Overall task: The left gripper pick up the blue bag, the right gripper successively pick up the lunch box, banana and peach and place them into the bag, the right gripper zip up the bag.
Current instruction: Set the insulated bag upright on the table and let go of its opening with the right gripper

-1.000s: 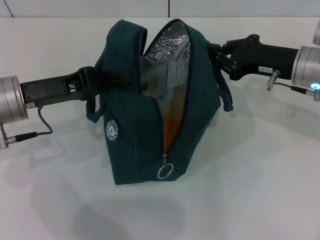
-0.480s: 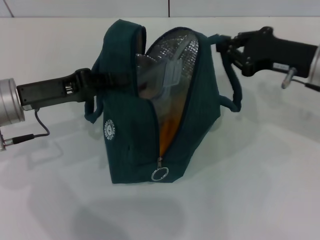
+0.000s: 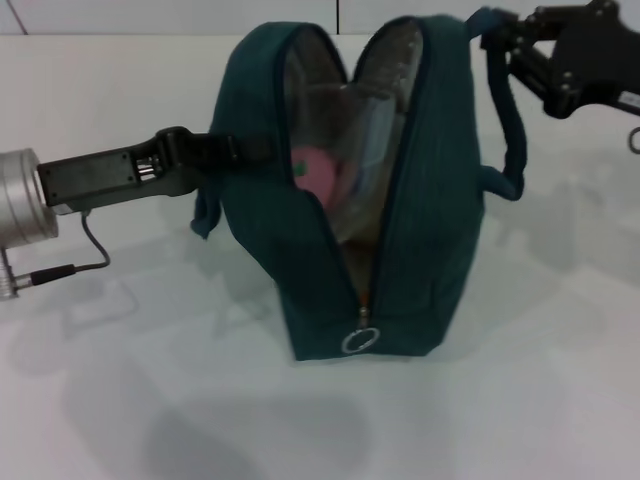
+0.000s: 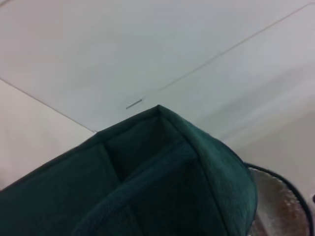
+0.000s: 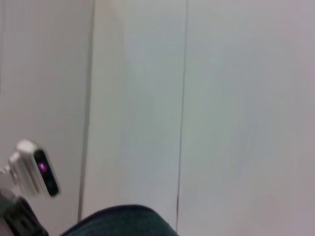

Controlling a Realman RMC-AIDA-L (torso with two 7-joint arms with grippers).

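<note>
The blue bag stands upright at the table's middle, its top gaping open. Its zipper ring pull hangs low on the near end. My left gripper reaches in from the left and is shut on the bag's left side by its handle. My right gripper, at the upper right, is shut on the right handle and holds it raised. Inside the opening, the pink peach lies against the clear lunch box. The banana is hidden. In the left wrist view the bag's fabric fills the lower part.
White table lies all around the bag, with a seam in it at the far edge. The left arm's cable hangs above the table at the left. In the right wrist view a strip of teal fabric lies along one edge.
My right gripper has risen and moved right, pulling the handle up. The bag has tipped upright and shifted right, and the peach now shows in its opening.
</note>
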